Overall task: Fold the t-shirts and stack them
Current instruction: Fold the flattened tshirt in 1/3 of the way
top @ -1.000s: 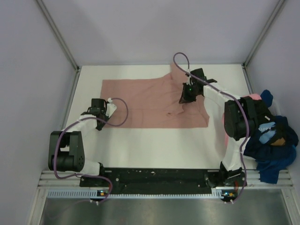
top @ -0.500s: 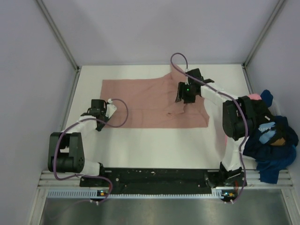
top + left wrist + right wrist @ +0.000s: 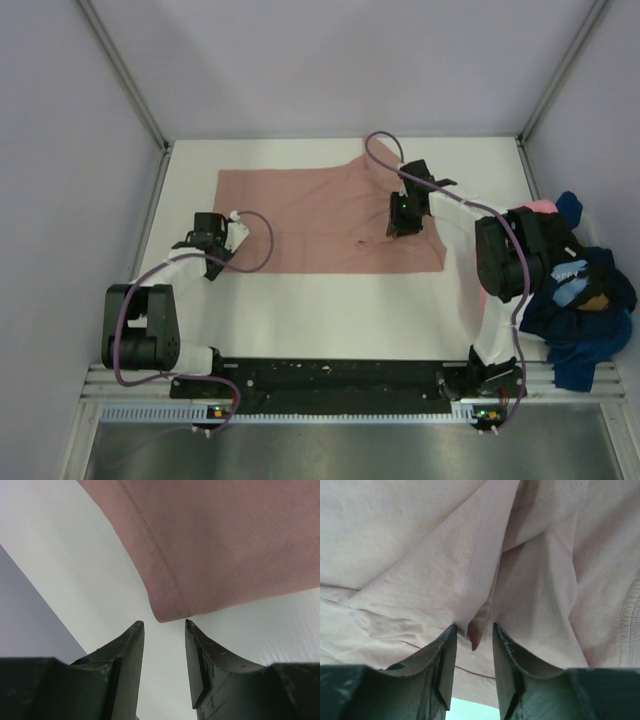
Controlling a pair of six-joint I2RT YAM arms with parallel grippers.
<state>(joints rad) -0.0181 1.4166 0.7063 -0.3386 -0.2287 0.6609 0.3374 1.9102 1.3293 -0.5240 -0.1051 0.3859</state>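
A dusty rose-pink t-shirt (image 3: 310, 215) lies spread on the white table (image 3: 330, 310), creased on its right side. My left gripper (image 3: 208, 235) is open just off the shirt's near left corner. In the left wrist view the hemmed corner (image 3: 167, 611) lies just beyond the open fingertips of the left gripper (image 3: 162, 625), apart from them. My right gripper (image 3: 399, 218) is down on the shirt's right part. In the right wrist view the right gripper (image 3: 472, 627) is open, with a small raised fold of cloth (image 3: 474, 636) between its tips.
A heap of other shirts (image 3: 578, 290), navy, light blue and bright pink, lies off the table's right edge beside the right arm. Grey walls and metal posts enclose the table on three sides.
My right gripper has moved toward the near side and lowered onto the shirt's creased right part. The left arm has not moved.
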